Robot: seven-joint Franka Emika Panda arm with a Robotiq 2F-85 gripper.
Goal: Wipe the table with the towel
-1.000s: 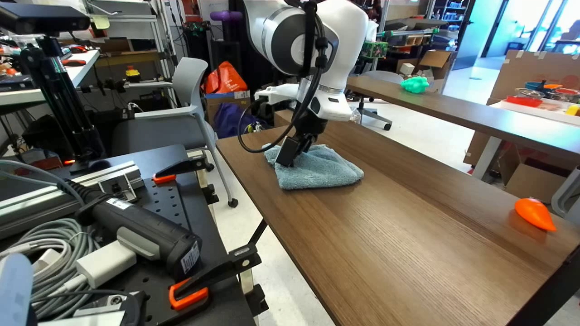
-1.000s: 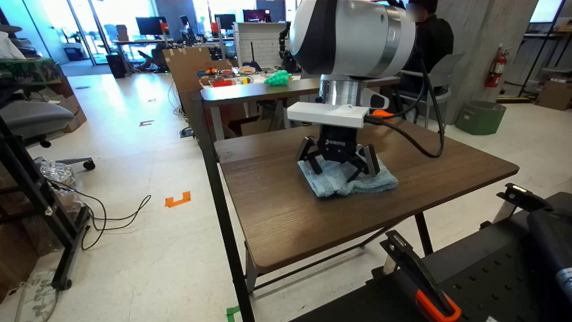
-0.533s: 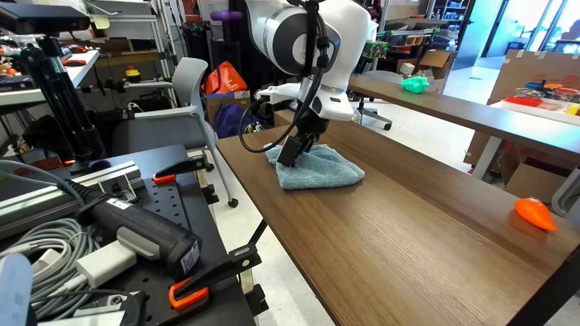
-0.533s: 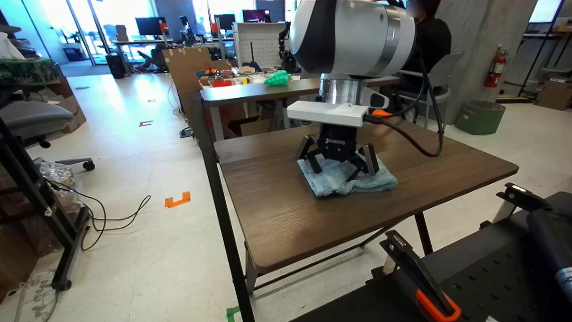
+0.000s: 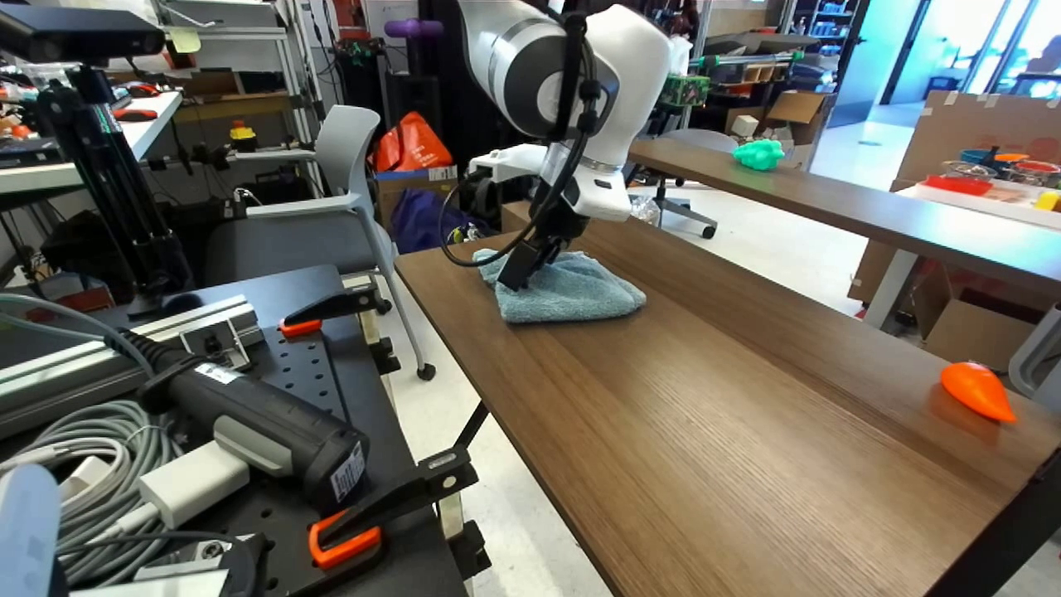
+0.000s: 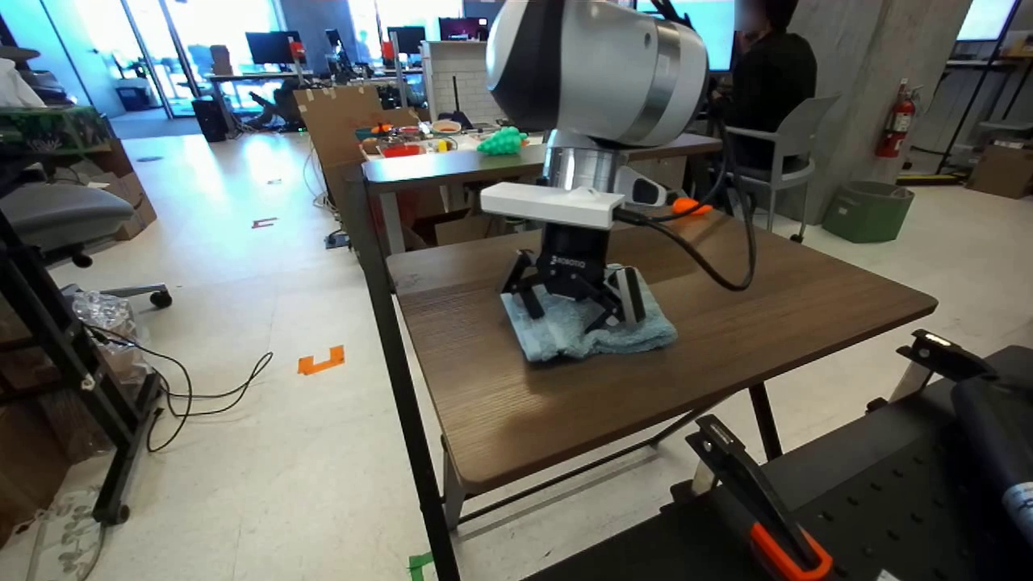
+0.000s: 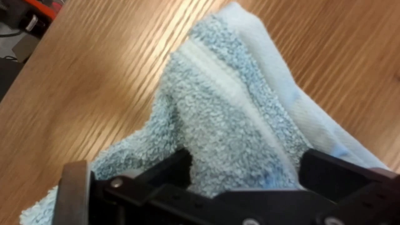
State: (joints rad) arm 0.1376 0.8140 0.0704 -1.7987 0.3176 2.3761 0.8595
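The long brown bench (image 5: 729, 464) bears the work; a wiping stroke that overruns its end could drop off the edge. Above it, the white arm (image 6: 601, 73) carries a cable (image 6: 730, 286), whose loop might snag if the arm turns sharply. The blue-grey towel (image 5: 584, 290) lies folded on the bench near one short end; too much downward force could bunch it, too little could leave it behind. The hand (image 7: 245, 162) is down on it, fingers (image 7: 331, 175) well apart, cloth rising between them; whether they grip it or merely press, I cannot tell. A black tool (image 5: 265, 414) lies apart from the bench. The orange object (image 5: 978, 392), toward the opposite end, could be knocked off by a long sweep. The tool's white sticker (image 5: 347, 473) is too small to read; the hand's lettering (image 6: 569, 262) reads ROBOTIQ.
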